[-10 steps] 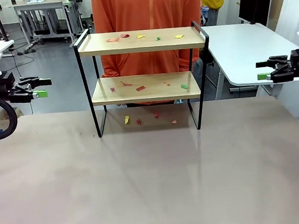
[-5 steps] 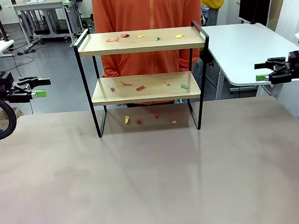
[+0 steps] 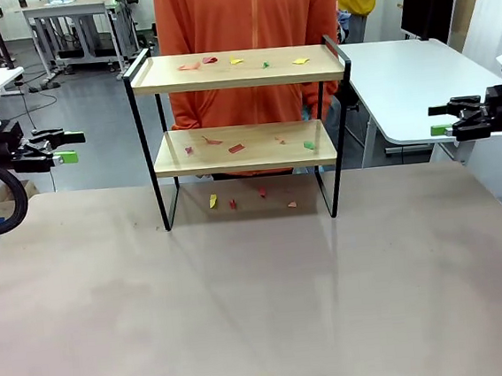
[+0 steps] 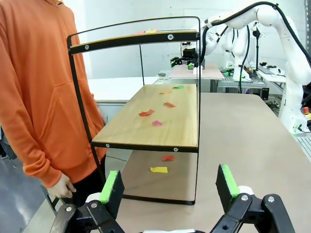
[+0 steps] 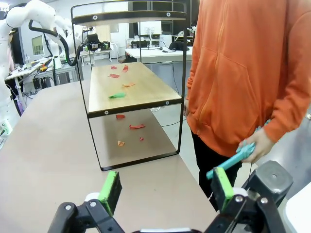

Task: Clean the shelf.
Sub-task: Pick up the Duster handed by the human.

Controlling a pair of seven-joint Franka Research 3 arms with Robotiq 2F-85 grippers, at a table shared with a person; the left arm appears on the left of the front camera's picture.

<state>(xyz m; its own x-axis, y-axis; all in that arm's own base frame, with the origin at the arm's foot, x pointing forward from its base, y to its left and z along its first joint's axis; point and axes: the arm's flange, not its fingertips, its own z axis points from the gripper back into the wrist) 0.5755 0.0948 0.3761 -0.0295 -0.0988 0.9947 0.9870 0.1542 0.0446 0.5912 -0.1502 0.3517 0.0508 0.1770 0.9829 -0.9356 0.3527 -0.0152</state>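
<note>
— Front view: where's the shelf?
— Far middle of the worktop, scraps on both boards.
— Jaws?
— Wide, empty: left jaws and right jaws off at the sides.

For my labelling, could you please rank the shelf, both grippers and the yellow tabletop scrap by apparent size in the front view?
1. shelf
2. left gripper and right gripper, which look alike
3. yellow scrap
</note>
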